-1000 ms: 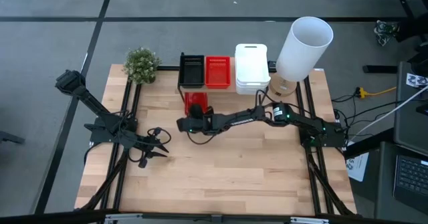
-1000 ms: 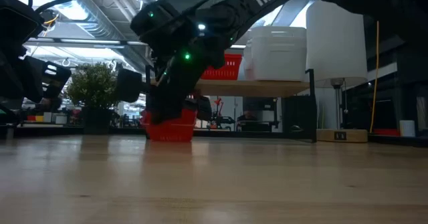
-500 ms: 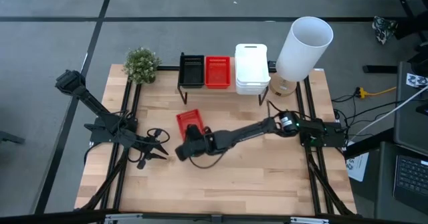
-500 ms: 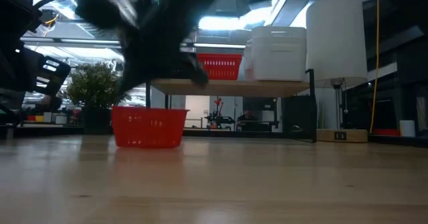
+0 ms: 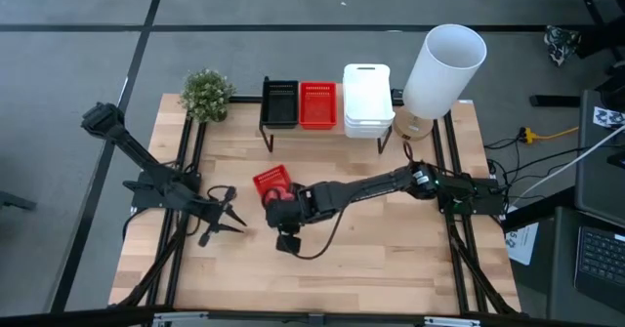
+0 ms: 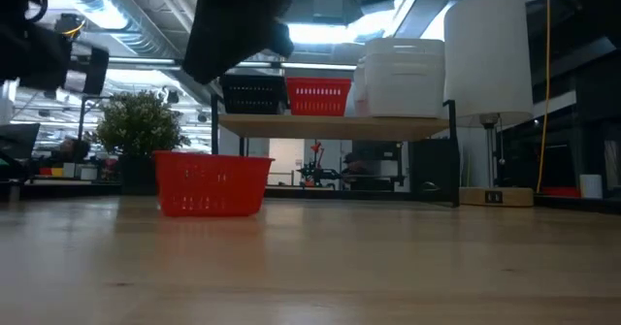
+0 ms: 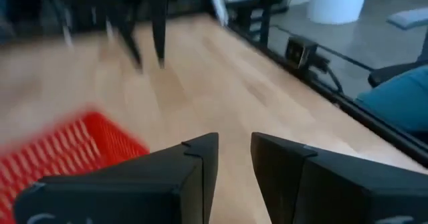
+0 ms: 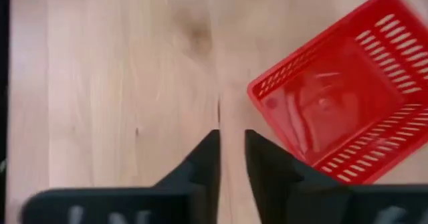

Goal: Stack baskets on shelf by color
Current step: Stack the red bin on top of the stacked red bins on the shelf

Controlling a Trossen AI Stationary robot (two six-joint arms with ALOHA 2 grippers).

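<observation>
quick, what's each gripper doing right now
Left gripper: open, empty, waiting at the table's left side.
Right gripper: fingers slightly apart, holding nothing, above the table beside the red basket.

No text, label, brand, number or sign can be read in any of the views. In the low view, a small light mark shows on the base (image 6: 495,196) at the foot of the white cylinder, at the right of the frame, but it is too small to make out.
</observation>
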